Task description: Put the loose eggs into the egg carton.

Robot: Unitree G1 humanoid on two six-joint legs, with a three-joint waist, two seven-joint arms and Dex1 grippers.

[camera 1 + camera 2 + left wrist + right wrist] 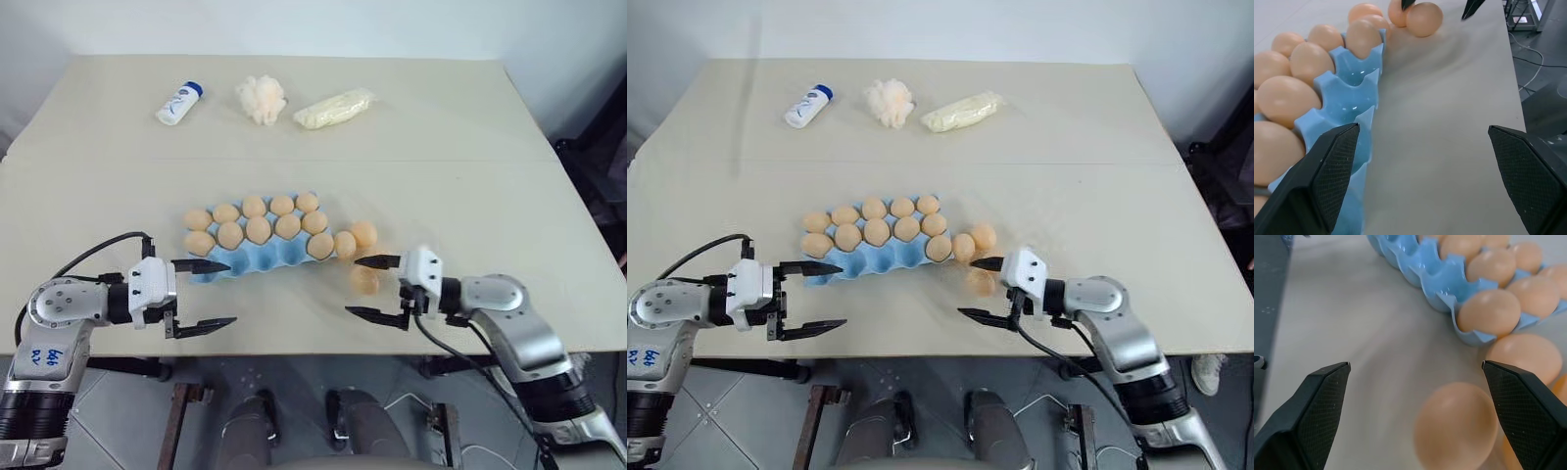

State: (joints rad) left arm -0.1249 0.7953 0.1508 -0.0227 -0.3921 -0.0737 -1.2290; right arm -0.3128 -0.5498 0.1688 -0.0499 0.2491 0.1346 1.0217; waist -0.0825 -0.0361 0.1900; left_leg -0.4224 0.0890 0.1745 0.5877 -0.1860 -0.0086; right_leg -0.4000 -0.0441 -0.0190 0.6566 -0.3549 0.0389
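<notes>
Beige tabletop (470,196) carries everything, with a white bottle (179,103), a fluffy puff (261,99) and a wrapped packet (335,108) lined up along its far side, well apart from the work. Nearer the robot sits the blue egg carton (257,257): its two farther rows hold eggs, while the nearest row of cups looks empty except for one egg at its right end. Four loose eggs (363,281) lie on the table just beside the carton's right end, two close together by its corner, one partly hidden behind the right gripper's finger and one a little nearer the robot.

At the carton's left end, the left gripper (204,294) hovers with its black fingers spread wide and nothing between them. Over on the other side, the right gripper (377,287) is also spread and empty, its jaws either side of the nearest loose egg without touching it.

An egg like this is probably light, smooth and rounded, so likely to roll or slip, and fragile if real. Gentle closing across its widest middle seems the safest hold.
</notes>
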